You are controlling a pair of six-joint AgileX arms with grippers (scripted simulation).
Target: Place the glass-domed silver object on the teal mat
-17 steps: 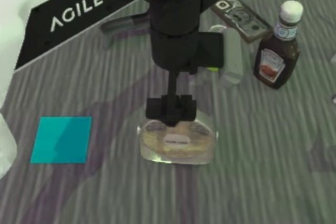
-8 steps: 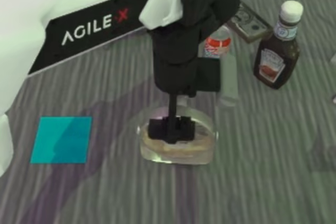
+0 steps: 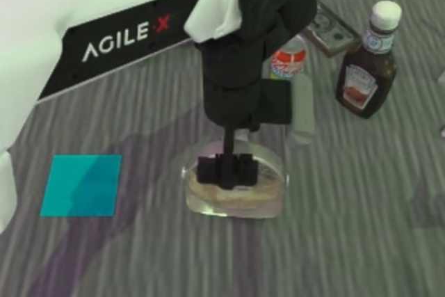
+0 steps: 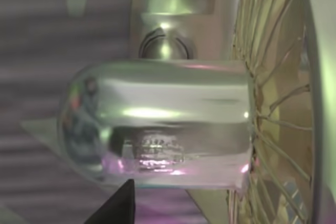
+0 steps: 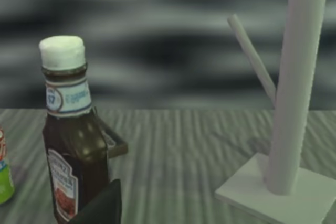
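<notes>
The glass-domed silver object (image 3: 235,198) stands at the table's middle, its tan dial showing under the clear front. My left gripper (image 3: 226,171) hangs straight down over its top edge, open, with its fingers straddling the casing. In the left wrist view the shiny silver casing (image 4: 157,108) fills the picture, with the tan dial face (image 4: 278,103) beside it, and one dark fingertip (image 4: 118,208) sits just under the metal. The teal mat (image 3: 81,186) lies flat at the left, bare. My right arm is out of the top view; its wrist view shows one dark fingertip (image 5: 102,205).
A ketchup bottle (image 3: 365,67) (image 5: 73,150) stands at the back right. A soda can (image 3: 287,62) sits behind the silver object. A flat patterned device (image 3: 332,33) lies at the back. A white post stand (image 5: 294,103) is near the right gripper.
My left gripper has come down from just behind the silver object onto its top edge. In the last half second it has barely moved. The silver object and mat have stayed put.
</notes>
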